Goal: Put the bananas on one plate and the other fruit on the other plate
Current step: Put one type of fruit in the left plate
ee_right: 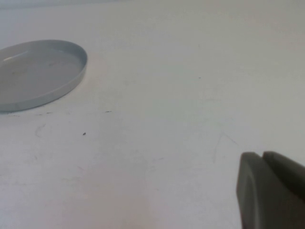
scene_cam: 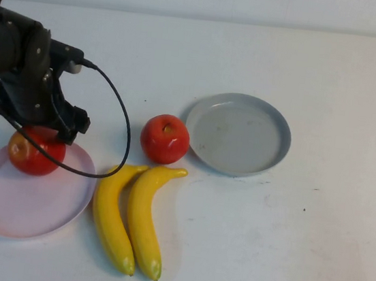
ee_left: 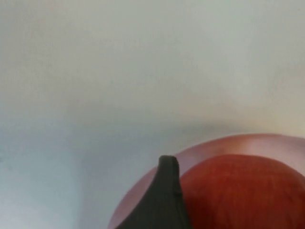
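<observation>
My left gripper (scene_cam: 46, 130) is over the far edge of the pale pink plate (scene_cam: 1, 210), shut on a red apple (scene_cam: 35, 153). In the left wrist view that apple (ee_left: 243, 191) fills the space beside one dark finger (ee_left: 167, 191), above the pink plate's rim (ee_left: 224, 142). A second red apple (scene_cam: 165, 138) sits on the table between the plates. Two yellow bananas (scene_cam: 131, 216) lie side by side in front of it. The grey plate (scene_cam: 238, 134) is empty and also shows in the right wrist view (ee_right: 38, 71). My right gripper (ee_right: 262, 160) is shut, over bare table, out of the high view.
The left arm's black cable (scene_cam: 124, 126) loops down beside the second apple and the pink plate. The white table (scene_cam: 313, 238) stretches to the right and front of the grey plate.
</observation>
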Tool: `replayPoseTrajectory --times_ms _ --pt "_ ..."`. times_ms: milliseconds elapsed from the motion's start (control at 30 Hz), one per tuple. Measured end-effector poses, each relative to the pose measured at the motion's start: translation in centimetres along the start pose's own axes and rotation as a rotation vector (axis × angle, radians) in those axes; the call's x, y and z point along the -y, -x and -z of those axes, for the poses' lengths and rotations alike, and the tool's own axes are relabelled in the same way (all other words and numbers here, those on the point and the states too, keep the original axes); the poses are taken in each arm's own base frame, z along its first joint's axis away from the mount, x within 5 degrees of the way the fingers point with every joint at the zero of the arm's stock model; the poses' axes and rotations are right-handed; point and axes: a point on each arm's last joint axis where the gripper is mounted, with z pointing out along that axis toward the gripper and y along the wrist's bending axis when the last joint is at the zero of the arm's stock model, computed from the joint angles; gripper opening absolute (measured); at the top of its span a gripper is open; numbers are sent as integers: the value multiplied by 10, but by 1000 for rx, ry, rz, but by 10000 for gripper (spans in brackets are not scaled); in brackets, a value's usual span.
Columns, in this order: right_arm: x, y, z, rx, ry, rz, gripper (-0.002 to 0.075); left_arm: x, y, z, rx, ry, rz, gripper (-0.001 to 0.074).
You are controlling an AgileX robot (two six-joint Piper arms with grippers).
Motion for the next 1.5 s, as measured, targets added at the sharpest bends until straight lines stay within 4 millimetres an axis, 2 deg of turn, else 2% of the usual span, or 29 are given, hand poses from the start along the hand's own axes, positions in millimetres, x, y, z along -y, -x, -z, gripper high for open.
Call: replayPoseTrajectory --times_ms 300,433,533,700,867,1100,1500 --pt "0 0 0 0 0 0 -17 19 0 66 122 13 -75 614" --pt "0 0 0 0 0 0 -17 37 0 81 177 -24 -103 614" --pt "0 0 0 0 0 0 -17 58 4 85 226 -108 -143 614" --pt "0 0 0 0 0 0 -17 91 11 80 278 -268 -290 614" --pt "0 0 0 0 0 0 -17 111 21 71 308 -329 -402 614" --pt "0 0 0 0 0 0 -17 122 27 51 311 -331 -494 614" --pt "0 0 0 0 0 0 -17 126 31 29 320 -305 -528 614"
